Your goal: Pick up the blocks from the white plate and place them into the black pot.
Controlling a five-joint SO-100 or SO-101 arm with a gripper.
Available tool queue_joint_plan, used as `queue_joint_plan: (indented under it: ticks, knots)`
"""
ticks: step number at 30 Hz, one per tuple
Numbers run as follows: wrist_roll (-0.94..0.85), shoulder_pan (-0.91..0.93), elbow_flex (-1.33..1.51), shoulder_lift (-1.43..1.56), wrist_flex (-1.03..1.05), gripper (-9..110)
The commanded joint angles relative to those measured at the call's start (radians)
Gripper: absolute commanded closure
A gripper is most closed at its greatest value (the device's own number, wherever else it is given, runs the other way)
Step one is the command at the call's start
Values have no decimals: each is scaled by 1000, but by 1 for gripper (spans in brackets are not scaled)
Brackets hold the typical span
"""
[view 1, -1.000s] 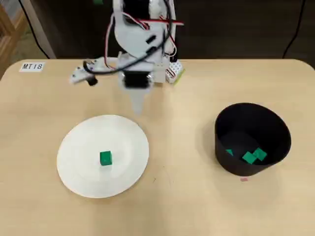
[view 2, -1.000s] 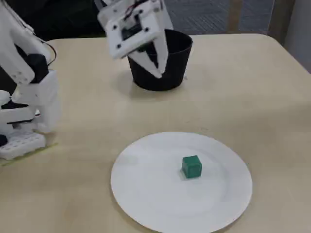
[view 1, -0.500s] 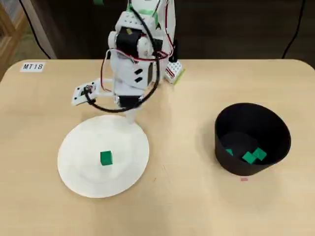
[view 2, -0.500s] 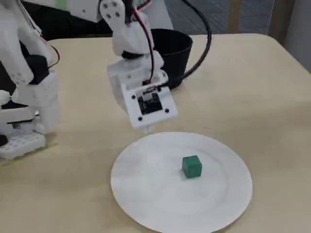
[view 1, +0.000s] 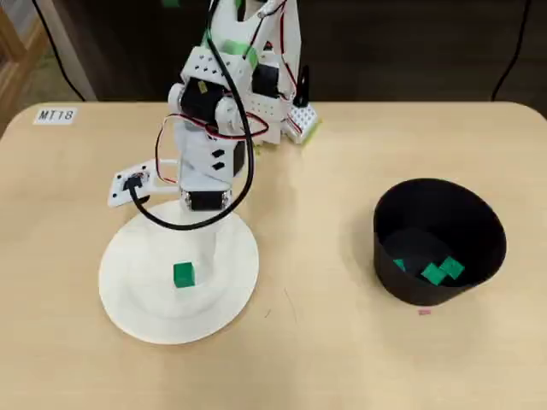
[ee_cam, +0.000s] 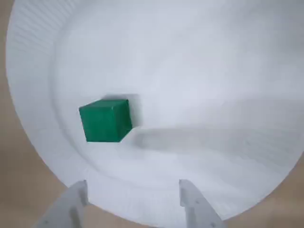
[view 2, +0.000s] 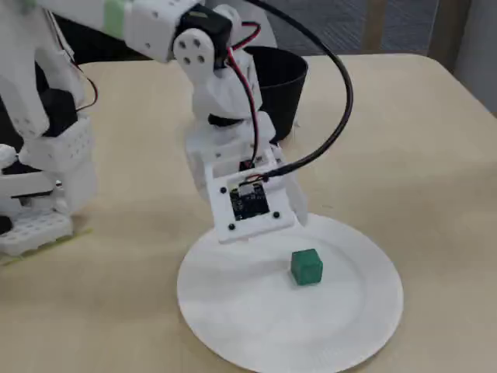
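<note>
One green block [view 1: 183, 274] sits near the centre of the white plate [view 1: 232, 282], lower left of the overhead view. Three more green blocks [view 1: 441, 271] lie inside the black pot [view 1: 479, 224] at right, well apart from the plate. The gripper [ee_cam: 133, 192] hangs over the plate's rim, jaws parted and empty, the block [ee_cam: 105, 120] just beyond its fingertips in the wrist view.
</note>
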Motion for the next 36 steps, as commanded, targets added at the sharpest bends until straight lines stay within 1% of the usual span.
queue_joint_plan:
  ticks: [1, 20, 25, 29, 36]
  knots:
    - [21, -2, -75, -12, -9, 71]
    - [-14, 44, -373, -313, 15, 69]
    - [-14, 46, -495, -405, 78, 69]
    - [-32, 44, -545, -442, 84, 70]
    - [-101, 38, -716, -574, 189, 73]
